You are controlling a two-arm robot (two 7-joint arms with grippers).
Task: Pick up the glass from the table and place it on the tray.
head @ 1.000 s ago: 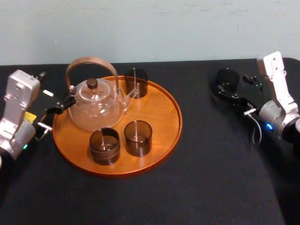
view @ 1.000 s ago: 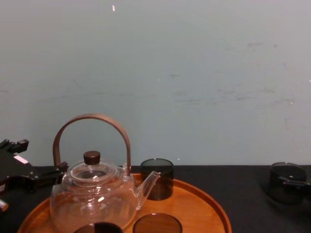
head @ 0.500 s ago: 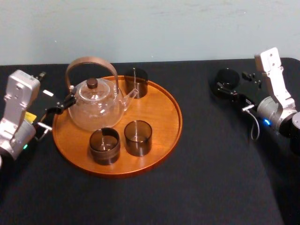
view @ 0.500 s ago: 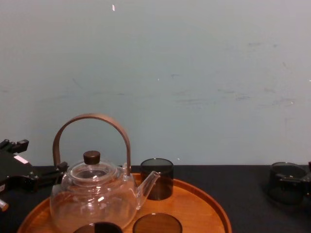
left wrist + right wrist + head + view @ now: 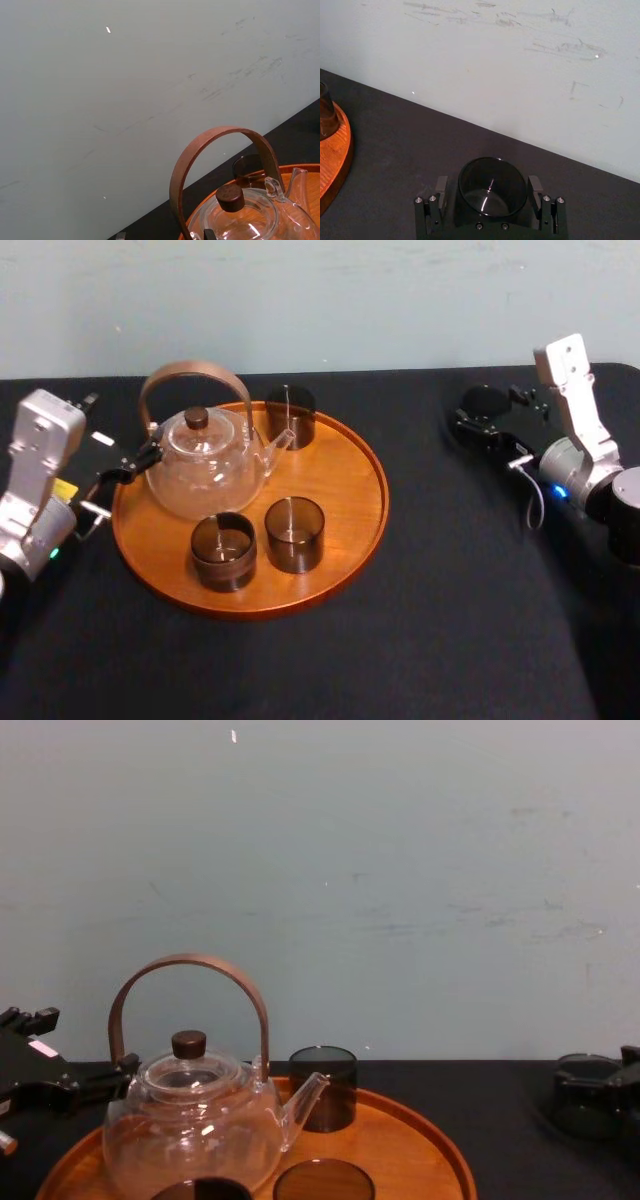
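Table [image 5: 420, 640]: your glass [image 5: 492, 186] stands on its right side, well apart from the tray [image 5: 350, 490]. Right gripper [image 5: 492, 418] straddles the glass, fingers [image 5: 441, 186] spread, not pinching; grasp, lift, carry and set-down all remain for you. Left gripper [image 5: 120, 475] parked beside the tray's left rim.

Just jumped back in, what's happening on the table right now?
The right gripper has its open fingers on either side of the dark glass, which stands on the table to the right of the tray, not yet lifted. The left gripper sits idle by the teapot at the tray's left edge.
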